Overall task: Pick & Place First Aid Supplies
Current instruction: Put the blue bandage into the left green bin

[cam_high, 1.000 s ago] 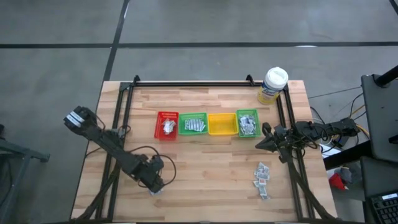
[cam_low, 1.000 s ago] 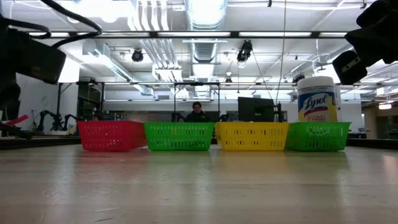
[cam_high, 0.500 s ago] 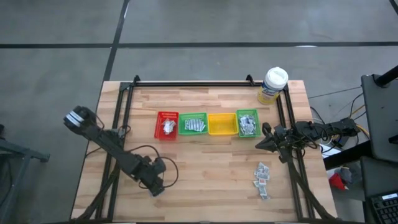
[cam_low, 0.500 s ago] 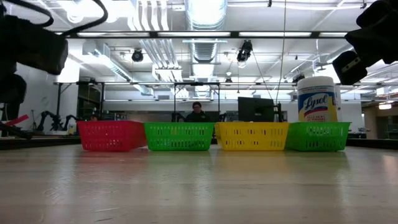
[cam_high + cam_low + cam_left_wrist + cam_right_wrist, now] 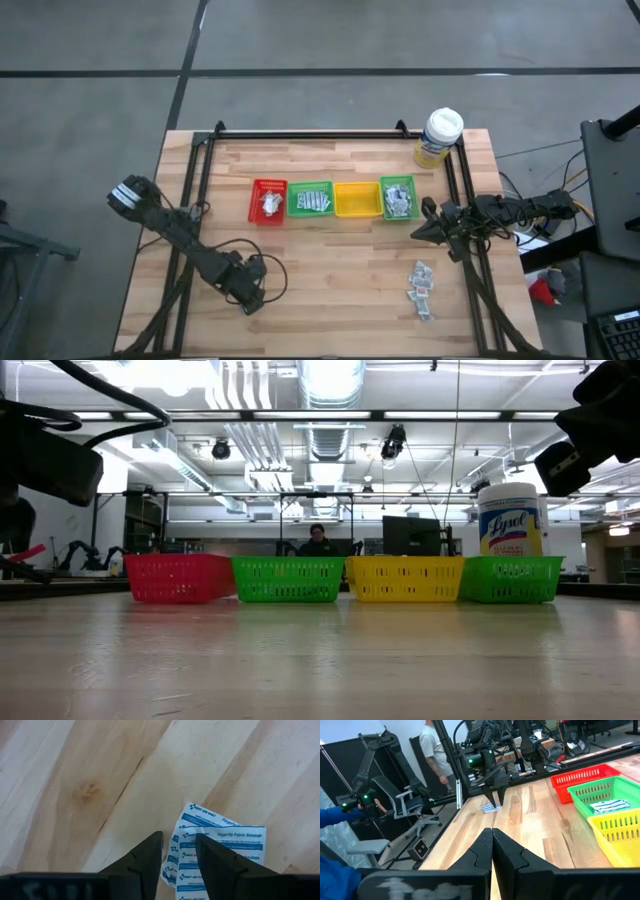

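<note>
Hovering left gripper [image 5: 178,851] jaws apart, partly hiding bandage sachets [image 5: 220,851], lower edge cut off

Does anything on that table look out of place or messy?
Yes. A loose heap of sachets lies on the bare wood near the table's right side, outside the bins. A few blue-printed bandage sachets also lie apart at the left front, right under the open left gripper. The yellow bin looks empty.

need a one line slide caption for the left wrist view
Left hand poised open over a small stack of white-blue fabric bandage sachets lying on the wooden table.
</note>
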Controlling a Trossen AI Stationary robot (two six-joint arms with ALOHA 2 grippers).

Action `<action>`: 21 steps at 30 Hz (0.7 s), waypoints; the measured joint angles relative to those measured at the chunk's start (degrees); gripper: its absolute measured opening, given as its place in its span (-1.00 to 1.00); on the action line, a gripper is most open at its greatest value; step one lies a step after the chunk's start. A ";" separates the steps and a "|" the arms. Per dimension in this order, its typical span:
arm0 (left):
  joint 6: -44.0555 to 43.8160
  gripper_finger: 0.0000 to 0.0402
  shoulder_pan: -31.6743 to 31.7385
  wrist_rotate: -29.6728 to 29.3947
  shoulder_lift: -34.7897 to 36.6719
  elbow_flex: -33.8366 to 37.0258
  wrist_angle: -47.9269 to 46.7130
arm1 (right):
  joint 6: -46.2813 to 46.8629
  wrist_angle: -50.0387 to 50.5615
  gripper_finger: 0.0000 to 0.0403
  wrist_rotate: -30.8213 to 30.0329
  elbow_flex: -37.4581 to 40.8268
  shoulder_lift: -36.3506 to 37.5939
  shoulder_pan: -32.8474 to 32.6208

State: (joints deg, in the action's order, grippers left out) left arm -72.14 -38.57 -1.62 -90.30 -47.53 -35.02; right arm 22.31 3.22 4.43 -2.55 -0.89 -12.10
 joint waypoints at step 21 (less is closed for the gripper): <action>0.00 -0.32 0.00 -2.22 0.39 -0.79 -5.18 | 0.00 -0.02 -0.96 0.00 0.00 -0.02 0.00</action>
State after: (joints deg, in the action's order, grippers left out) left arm -72.14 -38.57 -3.84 -89.91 -48.32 -40.20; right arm 22.31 3.20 4.43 -2.55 -0.91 -12.10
